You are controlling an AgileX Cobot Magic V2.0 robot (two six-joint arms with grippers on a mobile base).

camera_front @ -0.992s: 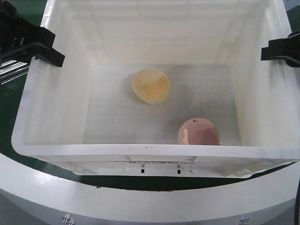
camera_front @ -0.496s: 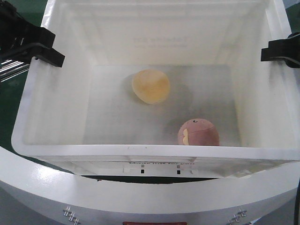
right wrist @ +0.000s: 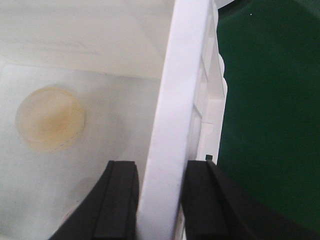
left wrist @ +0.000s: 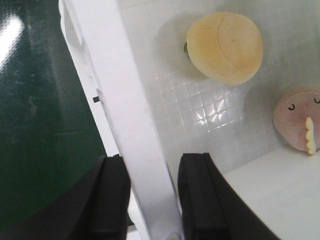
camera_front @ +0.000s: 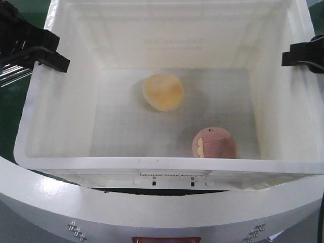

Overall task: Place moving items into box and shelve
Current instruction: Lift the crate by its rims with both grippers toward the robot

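Fingers of your left gripper (left wrist: 152,200) and right gripper (right wrist: 160,200) pinch thin rims of the large white plastic crate (camera_front: 152,164); lift unevenly and it could slip.

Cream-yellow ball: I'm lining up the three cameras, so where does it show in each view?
Front-facing view: the cream-yellow ball lies on the floor of the white crate, just above the picture's centre.
Left wrist view: the ball is at upper right, to the right of the crate's rim.
Right wrist view: the ball is a blurred disc at left.
Shared landmark: the crate's white rim.
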